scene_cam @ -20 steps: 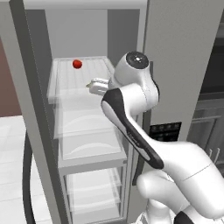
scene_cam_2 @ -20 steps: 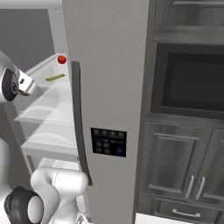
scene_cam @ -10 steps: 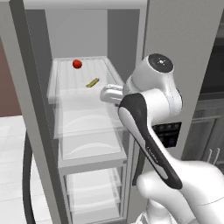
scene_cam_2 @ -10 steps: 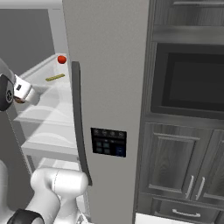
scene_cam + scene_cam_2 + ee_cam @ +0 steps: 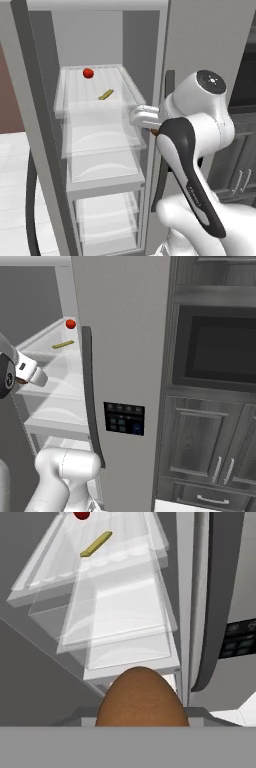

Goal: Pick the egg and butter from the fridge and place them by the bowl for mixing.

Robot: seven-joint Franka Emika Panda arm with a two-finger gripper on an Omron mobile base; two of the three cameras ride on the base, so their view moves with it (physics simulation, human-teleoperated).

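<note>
One brown rounded egg (image 5: 142, 698) sits right at the bottom centre of the hand view, huge against the lens, held in the two-finger gripper (image 5: 151, 131) with the jaws part-way closed around it. In the left base view the white gripper hangs mid-frame, just in front of the right edge of the translucent shelves, a sliver of brown peeking under it. The tall light-grey fridge (image 5: 125, 331) stands open, its long dark handle (image 5: 90, 391) and dark button panel (image 5: 124, 418) facing the right base camera. Up on the top shelf, upper left of the left base view, the thin yellowish butter stick (image 5: 105, 94) lies flat, well apart from the gripper, with a small red ball (image 5: 88, 73) near it, further back.
</note>
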